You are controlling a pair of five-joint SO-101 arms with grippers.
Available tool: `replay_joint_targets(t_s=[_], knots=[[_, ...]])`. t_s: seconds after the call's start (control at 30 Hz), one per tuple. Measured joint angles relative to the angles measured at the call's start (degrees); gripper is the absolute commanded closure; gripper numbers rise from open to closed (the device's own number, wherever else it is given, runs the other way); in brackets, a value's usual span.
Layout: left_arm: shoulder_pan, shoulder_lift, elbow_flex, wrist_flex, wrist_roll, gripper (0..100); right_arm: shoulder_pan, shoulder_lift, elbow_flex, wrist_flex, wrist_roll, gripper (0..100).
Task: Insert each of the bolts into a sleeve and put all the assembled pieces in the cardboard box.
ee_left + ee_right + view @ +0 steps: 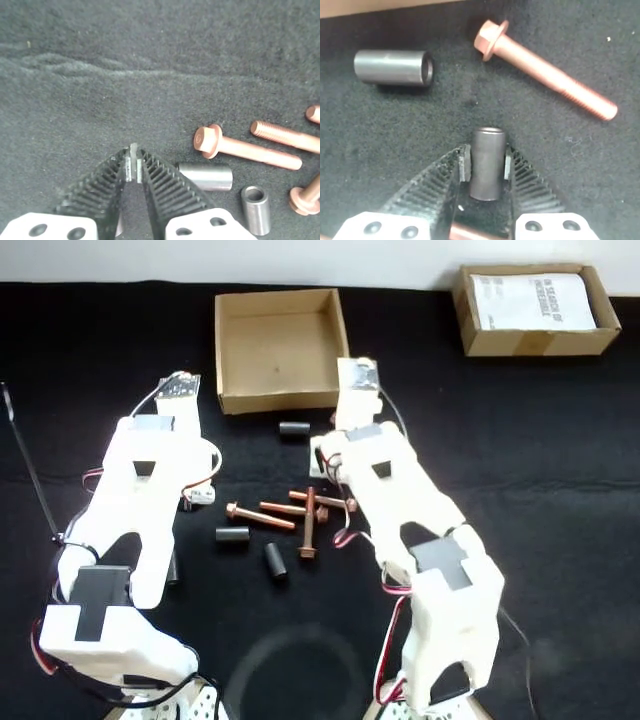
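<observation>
Bolts [260,517] number four, loose sleeves [232,536] three; right hand [487,165] straddles a fourth sleeve [487,145].

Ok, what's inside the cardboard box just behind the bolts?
Nothing that I can see: the box shows just its bare cardboard floor. Its near wall hides a thin strip of floor along that edge.
</observation>
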Motion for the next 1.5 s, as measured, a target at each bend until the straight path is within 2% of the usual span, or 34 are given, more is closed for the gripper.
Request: replay_joint_targets(t_s=[0.17,0.53,0.67,1.3,1.5], knots=[[-0.62,0.0,0.0,0.0,0.0,99,0.0,9.05,-14.33,11.52,0.0,89.3],[-1.41,0.09,0.0,-1.05,0.0,99,0.0,35.87,-60.4,41.14,0.0,89.7],[-1.41,2.81,-0.35,-1.05,0.0,99,0.09,42.9,-73.14,47.12,0.0,99.6],[-1.41,11.69,-9.32,0.62,0.0,99,0.79,53.8,-100.22,56.62,0.0,99.1],[0.79,11.69,-9.32,1.58,0.0,99,2.29,53.63,-101.1,56.62,0.0,99.2]])
